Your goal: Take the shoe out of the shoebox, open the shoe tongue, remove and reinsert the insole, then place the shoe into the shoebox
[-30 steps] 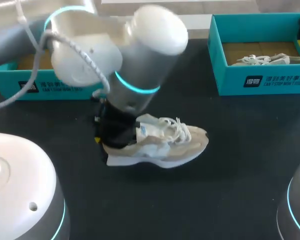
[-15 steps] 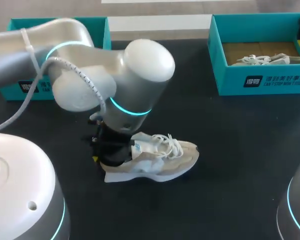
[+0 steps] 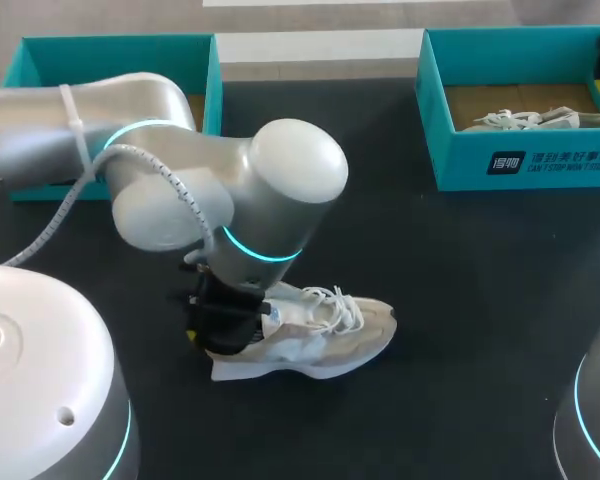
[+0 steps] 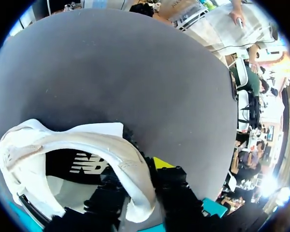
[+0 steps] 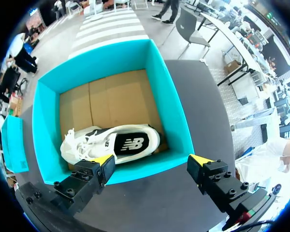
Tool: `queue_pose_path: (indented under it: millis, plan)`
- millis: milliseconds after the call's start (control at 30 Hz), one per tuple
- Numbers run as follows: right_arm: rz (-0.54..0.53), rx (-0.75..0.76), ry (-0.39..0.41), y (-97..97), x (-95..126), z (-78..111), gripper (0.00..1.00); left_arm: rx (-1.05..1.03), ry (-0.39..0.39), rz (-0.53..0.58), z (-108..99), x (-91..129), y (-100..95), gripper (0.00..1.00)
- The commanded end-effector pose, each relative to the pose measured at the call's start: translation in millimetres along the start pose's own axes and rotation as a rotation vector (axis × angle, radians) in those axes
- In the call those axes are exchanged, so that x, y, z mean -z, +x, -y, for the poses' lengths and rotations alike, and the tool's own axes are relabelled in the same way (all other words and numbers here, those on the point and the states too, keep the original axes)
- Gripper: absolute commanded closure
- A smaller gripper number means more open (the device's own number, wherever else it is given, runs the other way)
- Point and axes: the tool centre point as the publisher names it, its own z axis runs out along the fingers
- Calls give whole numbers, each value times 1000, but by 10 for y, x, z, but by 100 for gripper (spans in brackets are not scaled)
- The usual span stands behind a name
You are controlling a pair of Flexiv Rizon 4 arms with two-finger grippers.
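Looking down in the head view, the left arm (image 3: pixel 170 190) enters from the left edge and bends to lower centre. There the left gripper (image 3: pixel 212 322) sits at the heel of a beige and white lace-up sneaker (image 3: pixel 330 330). The sneaker rests on the black table (image 3: pixel 460 300), toe pointing right, outside both boxes. An open teal cardboard shoebox (image 3: pixel 120 48) stands at upper left. A second teal shoebox (image 3: pixel 525 165) at upper right holds a second pale sneaker (image 3: pixel 525 118).

Left wrist view: the left gripper (image 4: pixel 137 186) is clamped on the sneaker's (image 4: pixel 72 145) heel collar, with one finger inside the opening and one outside.

Right wrist view: the right gripper (image 5: pixel 151 166) has its fingers wide apart, holding nothing, over the near wall of the second teal shoebox (image 5: pixel 170 92). The second pale sneaker (image 5: pixel 111 142) lies on the box floor just ahead.
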Motion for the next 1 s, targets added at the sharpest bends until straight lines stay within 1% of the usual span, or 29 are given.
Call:
queue_pose_path:
  millis: [33, 200, 367, 433, 533, 600, 633, 700, 733, 767, 1000]
  plan:
    - [-1, -1, -3, -2, 1, 11, 0, 15, 12, 44, -45, 67, 80, 0]
    - [-1, -1, -3, -2, 1, 11, 0, 60, -5, 130, -61, 321, 239, 0]
    - [-1, -1, -3, -2, 1, 11, 0, 157, 29, 267, -73, 518, 459, 0]
    - [-1, -1, -3, -2, 1, 11, 0, 214, 55, 301, -71, 539, 544, 0]
    - [-1, -1, -3, -2, 1, 11, 0, 323, 112, 386, -74, 575, 668, 0]
    - [-1, -1, -3, -2, 1, 11, 0, 410, 172, 439, -66, 564, 763, 0]
    - [-1, -1, -3, -2, 1, 11, 0, 429, 201, 490, -57, 556, 805, 0]
    - [-1, -1, -3, -2, 1, 11, 0, 482, 248, 538, -29, 544, 872, 0]
    - [-1, -1, -3, -2, 1, 11, 0, 505, 297, 568, -13, 525, 910, 0]
    - [-1, -1, -3, -2, 1, 11, 0, 497, 328, 599, 0, 516, 927, 0]
    - [-1, -1, -3, -2, 1, 11, 0, 497, 328, 599, 0, 516, 927, 0]
